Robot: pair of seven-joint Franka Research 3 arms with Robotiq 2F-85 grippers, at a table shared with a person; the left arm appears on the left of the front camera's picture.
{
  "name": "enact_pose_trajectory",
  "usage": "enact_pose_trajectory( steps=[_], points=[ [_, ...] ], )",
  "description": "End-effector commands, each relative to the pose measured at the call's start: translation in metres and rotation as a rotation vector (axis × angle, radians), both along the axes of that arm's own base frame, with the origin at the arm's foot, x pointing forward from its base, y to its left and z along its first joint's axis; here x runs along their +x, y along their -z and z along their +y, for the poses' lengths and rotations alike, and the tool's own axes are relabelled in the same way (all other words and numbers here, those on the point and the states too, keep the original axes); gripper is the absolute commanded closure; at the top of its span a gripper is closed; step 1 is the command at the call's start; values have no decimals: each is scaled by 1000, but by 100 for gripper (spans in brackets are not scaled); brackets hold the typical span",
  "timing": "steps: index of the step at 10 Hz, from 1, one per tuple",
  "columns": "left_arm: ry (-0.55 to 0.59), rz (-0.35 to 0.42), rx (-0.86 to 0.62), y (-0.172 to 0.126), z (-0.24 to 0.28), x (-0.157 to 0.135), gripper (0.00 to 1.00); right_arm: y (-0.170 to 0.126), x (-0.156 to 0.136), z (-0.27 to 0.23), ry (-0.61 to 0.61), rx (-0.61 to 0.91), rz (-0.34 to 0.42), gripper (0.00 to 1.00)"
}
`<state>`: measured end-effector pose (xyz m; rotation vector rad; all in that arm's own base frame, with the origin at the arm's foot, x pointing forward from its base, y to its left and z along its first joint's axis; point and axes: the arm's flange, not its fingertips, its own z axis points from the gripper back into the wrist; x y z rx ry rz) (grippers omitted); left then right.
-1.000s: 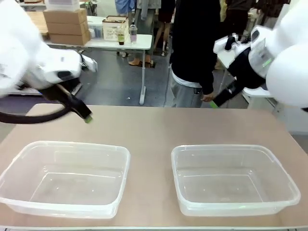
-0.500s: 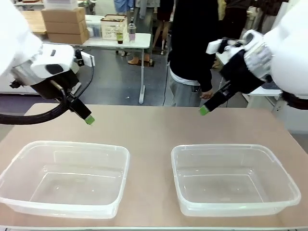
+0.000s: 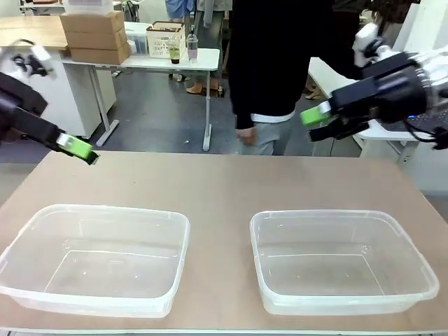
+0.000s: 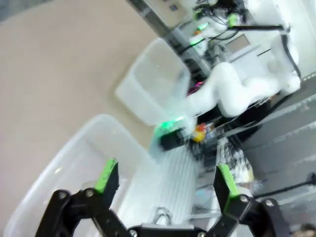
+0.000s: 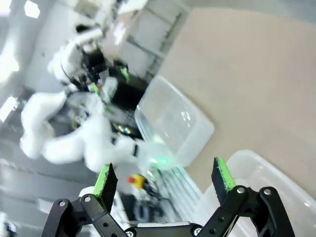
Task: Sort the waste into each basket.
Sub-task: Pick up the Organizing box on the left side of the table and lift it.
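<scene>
Front view: the left basket (image 3: 105, 210) and right basket (image 3: 329, 214) stand empty on the near worktop (image 3: 217, 178). The left tool (image 3: 78, 150) and right tool (image 3: 316, 119) hover far back, wide open, holding nothing. Sorting looks unstarted; waste must come within reach.

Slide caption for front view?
Left gripper and right gripper hover open beyond left tub and right tub; person stands opposite.

You had the left gripper (image 3: 78, 150) in matte black, its two fingers built from jointed bars with pale round pivot pins (image 4: 59, 194) and faced with bright green pads (image 4: 107, 177). The right gripper (image 3: 316, 124) matched it: black linkage, the same green pads, carried on a white, rounded wrist (image 3: 435, 72).
</scene>
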<state>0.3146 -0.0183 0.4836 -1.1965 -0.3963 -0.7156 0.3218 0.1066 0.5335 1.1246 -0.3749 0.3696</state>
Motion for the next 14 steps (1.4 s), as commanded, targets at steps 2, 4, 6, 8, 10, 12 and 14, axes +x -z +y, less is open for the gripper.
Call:
enact_pose_trajectory(
  steps=[2, 4, 6, 8, 10, 12, 14],
  points=[
    [-315, 293, -315, 21, 27, -30, 0, 91, -99, -68, 578, 310, 301, 0],
    [-67, 101, -126, 4, 27, -1, 0, 5, 17, -70, 258, 137, 181, 0],
    [-67, 101, -126, 4, 27, -1, 0, 5, 17, -70, 258, 137, 181, 0],
    [-67, 101, -126, 4, 27, -1, 0, 5, 17, -70, 258, 137, 181, 0],
    [-67, 101, -126, 4, 27, -1, 0, 5, 17, -70, 258, 137, 181, 0],
    [-67, 101, -126, 4, 27, -1, 0, 5, 17, -70, 258, 137, 181, 0],
    [-103, 87, 83, 3, 29, -7, 0, 9, 23, -33, 283, 39, 208, 0]
  ],
)
